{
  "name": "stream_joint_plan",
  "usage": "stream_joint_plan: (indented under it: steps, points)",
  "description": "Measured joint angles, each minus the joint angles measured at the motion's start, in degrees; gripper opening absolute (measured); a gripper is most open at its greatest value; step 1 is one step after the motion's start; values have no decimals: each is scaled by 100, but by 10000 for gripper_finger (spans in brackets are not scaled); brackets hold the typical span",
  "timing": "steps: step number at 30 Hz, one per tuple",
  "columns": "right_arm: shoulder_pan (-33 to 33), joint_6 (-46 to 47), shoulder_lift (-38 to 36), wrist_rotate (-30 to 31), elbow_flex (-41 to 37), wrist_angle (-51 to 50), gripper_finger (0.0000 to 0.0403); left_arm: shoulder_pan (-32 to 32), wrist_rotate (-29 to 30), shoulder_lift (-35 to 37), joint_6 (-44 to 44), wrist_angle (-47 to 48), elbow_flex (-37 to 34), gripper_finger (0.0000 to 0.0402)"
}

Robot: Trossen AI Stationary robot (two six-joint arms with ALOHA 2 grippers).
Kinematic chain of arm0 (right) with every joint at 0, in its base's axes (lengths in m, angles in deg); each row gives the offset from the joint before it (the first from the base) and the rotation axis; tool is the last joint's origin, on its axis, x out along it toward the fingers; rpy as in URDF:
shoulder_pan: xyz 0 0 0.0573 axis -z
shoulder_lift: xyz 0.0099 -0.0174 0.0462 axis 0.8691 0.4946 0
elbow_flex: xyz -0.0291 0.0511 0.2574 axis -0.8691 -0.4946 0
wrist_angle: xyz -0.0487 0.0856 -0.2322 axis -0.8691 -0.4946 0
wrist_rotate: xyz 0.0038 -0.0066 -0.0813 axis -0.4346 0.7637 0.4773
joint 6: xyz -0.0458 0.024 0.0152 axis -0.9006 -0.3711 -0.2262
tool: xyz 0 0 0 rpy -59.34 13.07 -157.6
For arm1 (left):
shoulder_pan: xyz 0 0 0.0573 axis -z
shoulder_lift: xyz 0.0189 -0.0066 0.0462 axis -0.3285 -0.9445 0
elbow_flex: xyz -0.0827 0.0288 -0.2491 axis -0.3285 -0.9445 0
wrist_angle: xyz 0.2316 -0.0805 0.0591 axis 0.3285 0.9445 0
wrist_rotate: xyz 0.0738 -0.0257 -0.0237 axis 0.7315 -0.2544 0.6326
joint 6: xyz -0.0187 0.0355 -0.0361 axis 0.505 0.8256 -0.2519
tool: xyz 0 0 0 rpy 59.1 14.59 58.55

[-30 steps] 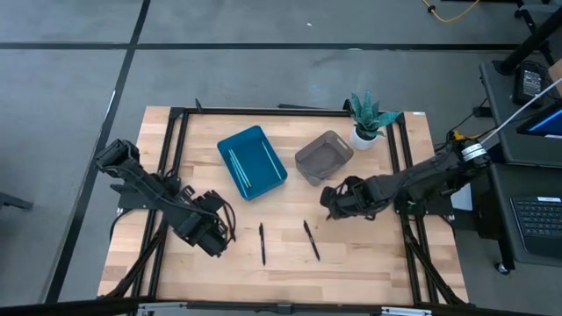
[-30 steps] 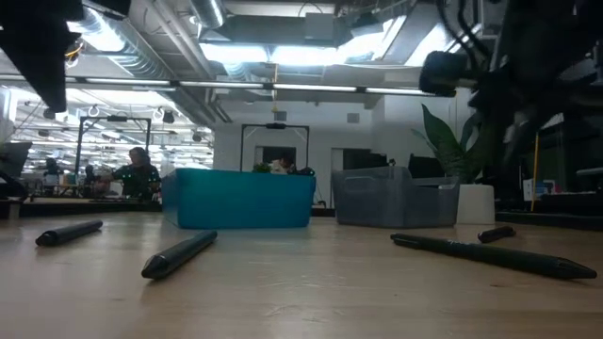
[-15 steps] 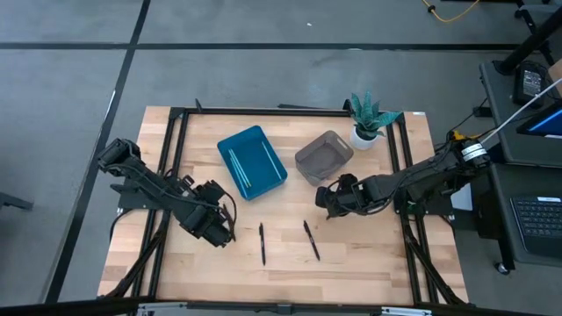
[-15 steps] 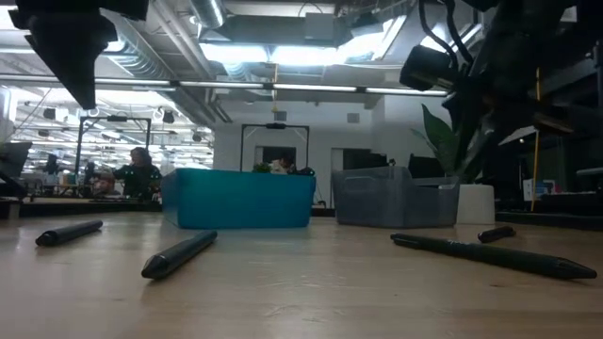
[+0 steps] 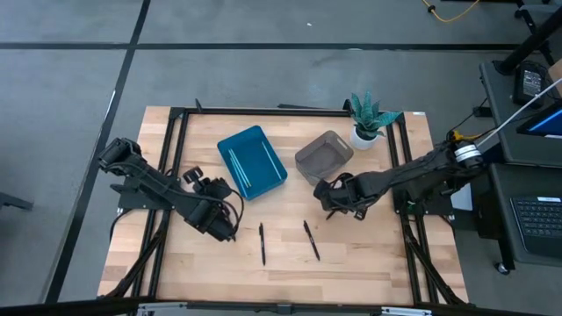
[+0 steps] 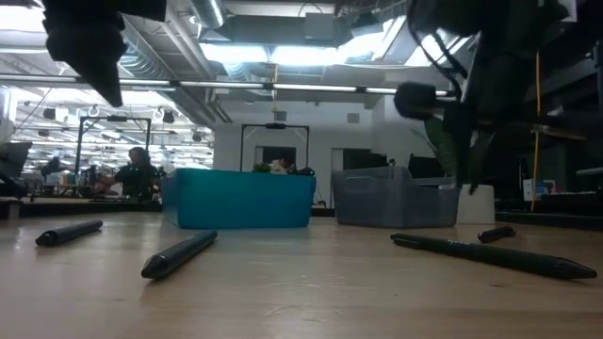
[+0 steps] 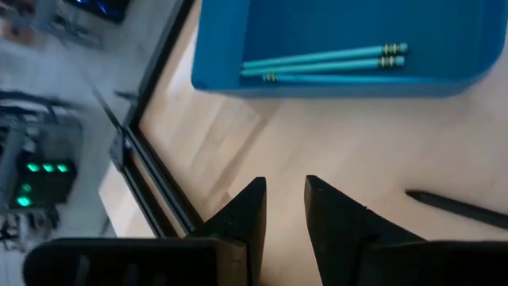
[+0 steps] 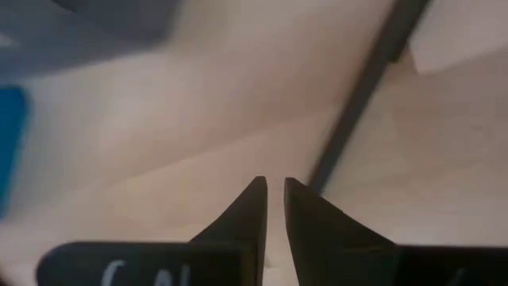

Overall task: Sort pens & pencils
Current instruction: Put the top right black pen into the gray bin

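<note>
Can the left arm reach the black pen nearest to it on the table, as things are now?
Probably yes. The left end effector hangs empty beside that black pen, with only bare table between them. The blue tray lies off to the side, not in the path.

No words, numbers, brands or signs can be read anywhere. The right wrist view shows pale marks on the dark body of the right hand [image 8: 271, 195], at the bottom edge, but they are cut off and cannot be made out as letters.
</note>
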Motion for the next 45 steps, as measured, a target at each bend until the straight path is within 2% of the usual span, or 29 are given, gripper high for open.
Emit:
stream_joint_plan:
  steps: [5, 16, 31, 38, 45]
  points:
    - [80, 79, 224, -621, 0, 0, 48, -62, 364, 0, 228, -1, 0, 82]
    - [118, 165, 206, -992, 4, -233, 55, -95, 834, 0, 470, -1, -4, 82]
    - [385, 169, 220, -1006, 4, -675, 108, -320, 970, 0, 472, -1, -4, 82]
    - [451, 183, 240, -1006, 4, -828, 114, -320, 1151, 0, 472, -1, -5, 82]
    - [566, 181, 651, -1006, 4, -556, 114, -319, 1248, 0, 579, -1, -7, 82]
